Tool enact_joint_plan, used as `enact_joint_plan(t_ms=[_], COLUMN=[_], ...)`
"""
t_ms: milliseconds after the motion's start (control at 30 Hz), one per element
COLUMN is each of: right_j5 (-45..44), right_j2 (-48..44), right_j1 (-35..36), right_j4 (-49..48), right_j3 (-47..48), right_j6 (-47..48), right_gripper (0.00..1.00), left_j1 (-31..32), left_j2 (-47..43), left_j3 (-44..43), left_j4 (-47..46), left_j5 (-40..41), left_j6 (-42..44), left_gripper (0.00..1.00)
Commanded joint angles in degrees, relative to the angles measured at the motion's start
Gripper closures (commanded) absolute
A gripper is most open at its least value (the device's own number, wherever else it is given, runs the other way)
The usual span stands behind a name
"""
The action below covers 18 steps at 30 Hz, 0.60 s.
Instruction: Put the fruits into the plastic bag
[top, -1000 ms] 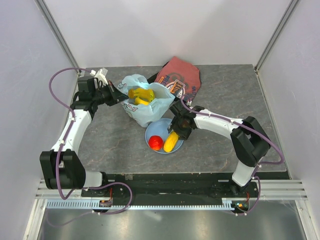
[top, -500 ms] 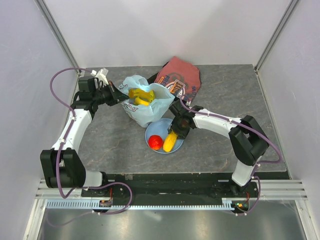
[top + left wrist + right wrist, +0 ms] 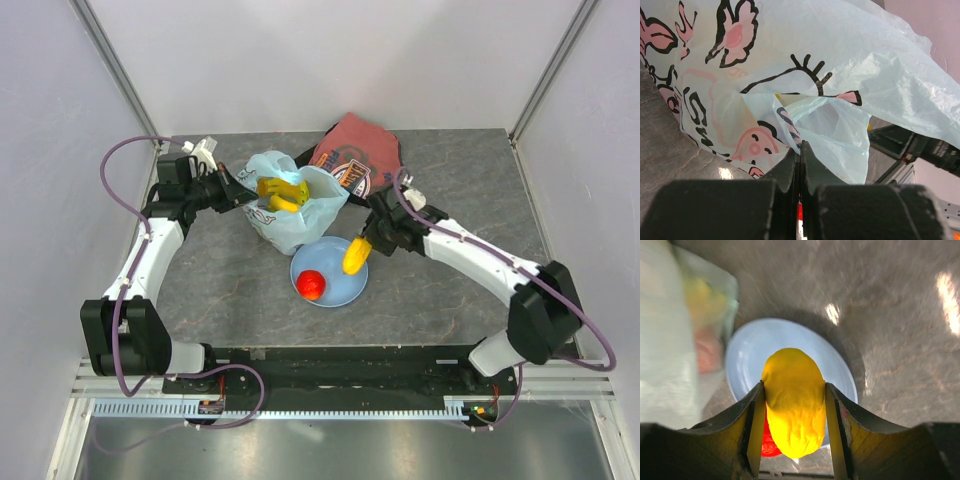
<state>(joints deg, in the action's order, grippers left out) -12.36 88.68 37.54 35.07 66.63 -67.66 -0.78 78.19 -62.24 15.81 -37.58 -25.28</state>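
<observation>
The light-blue plastic bag (image 3: 292, 212) stands open at the table's middle with yellow bananas (image 3: 281, 190) inside. My left gripper (image 3: 243, 195) is shut on the bag's left rim (image 3: 790, 125), holding it up. My right gripper (image 3: 360, 250) is shut on the yellow oblong fruit (image 3: 354, 256), which it holds lifted above the light-blue plate (image 3: 340, 290); the fruit fills the gap between the fingers in the right wrist view (image 3: 792, 400). The red round fruit (image 3: 311, 284) lies on the plate, and a part of it shows under the yellow one (image 3: 767, 445). The green and orange fruits are out of sight.
A folded dark-red printed cloth (image 3: 358, 152) lies behind the bag at the back. White enclosure walls stand on the left, right and back. The plate (image 3: 750, 355) sits just in front of the bag, a little to the right.
My right gripper has lifted the yellow oblong fruit off the plate and moved it up and to the right. The right arm's elbow has swung out right. The left gripper still holds the bag.
</observation>
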Motion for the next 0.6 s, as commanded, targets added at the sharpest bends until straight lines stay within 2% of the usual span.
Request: enact_joint_plan(t_ms=[0,100,133,233,333,567], right_j5=[-3.7,-2.2,0.9,6.9,12.2,16.7], right_j2=[-7.8,-11.7,-12.0,-10.6,-8.0,0.7], right_j1=[-1.5,-1.4,-1.4,-1.3,-0.9,-0.6], right_j4=[-9.0,-21.3,-27.7,-38.6,-46.4,-50.4], right_j3=[-3.2,-4.7,-4.8,-4.3,-3.9,3.3], right_j6=[8.2,15.5,17.5,22.2,22.6,18.4], right_gripper=[1.00,1.00,1.00,1.00,1.00,1.00], left_j1=[0.1,0.1,0.1,0.1,0.1,0.2], left_j2=[-1.9,-2.4,-2.5,-2.3,-2.3,-4.1], left_j3=[-1.7,-2.0,-2.2,-2.1,-2.2,-2.2], left_j4=[0.8,1.4,1.4,1.7,2.2,4.1], left_j5=[0.8,1.4,1.5,1.7,1.2,1.4], left_j6=[2.9,3.0,3.0,3.3,3.5,4.3], left_gripper=[0.98,0.99,0.98,0.99,0.98,0.99])
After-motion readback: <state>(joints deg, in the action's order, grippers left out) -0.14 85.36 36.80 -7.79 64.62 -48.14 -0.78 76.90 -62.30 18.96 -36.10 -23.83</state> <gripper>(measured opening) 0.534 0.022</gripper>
